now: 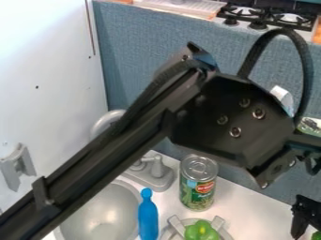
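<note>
At the right edge, the gripper (305,216) hangs low and is partly cut off by the frame. Close beneath it a bit of a green object (316,236) shows; whether they touch is unclear. A green-labelled can (196,187) stands upright on the white counter, left of the gripper. Beside the sink is a blue bottle-shaped object (148,217). Between the bottle and the gripper, a rounded green object (201,231) rests on a grey burner-like piece (217,222) at the bottom edge.
The black arm crosses from lower left to the right, over the grey sink (106,213) and in front of the faucet (153,172). A white wall (47,70) bounds the left. Behind the counter rises a blue-grey panel (132,42), with a stove (266,16) beyond it.
</note>
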Robot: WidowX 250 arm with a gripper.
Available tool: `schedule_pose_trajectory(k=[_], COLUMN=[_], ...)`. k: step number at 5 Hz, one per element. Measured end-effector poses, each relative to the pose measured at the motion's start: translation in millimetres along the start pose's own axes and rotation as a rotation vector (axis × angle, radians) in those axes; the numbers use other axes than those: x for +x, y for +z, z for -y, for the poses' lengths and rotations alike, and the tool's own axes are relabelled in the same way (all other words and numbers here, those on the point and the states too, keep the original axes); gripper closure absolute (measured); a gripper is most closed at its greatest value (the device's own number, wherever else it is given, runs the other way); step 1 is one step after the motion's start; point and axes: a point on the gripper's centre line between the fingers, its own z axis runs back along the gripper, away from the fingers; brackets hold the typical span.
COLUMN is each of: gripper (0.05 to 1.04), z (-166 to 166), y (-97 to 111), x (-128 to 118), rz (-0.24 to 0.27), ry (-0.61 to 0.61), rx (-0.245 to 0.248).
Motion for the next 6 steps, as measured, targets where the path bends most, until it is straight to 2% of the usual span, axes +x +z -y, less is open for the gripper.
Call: schedule_pose_trajectory(k=[1,2,4,5,6], gripper=[0.138,0.417,0.456,0.456,0.456], z=[1,2,1,-6,-5], y=[-5,-4,-7,19,35], x=[4,10,-2,-27,-53], rz=[0.009,0.049,0.059,0.057,0.048], ry=[0.001,0.018,0.019,0.045,0.022], rx=[-0.003,-0.012,-0.034,-0.020,-0.011])
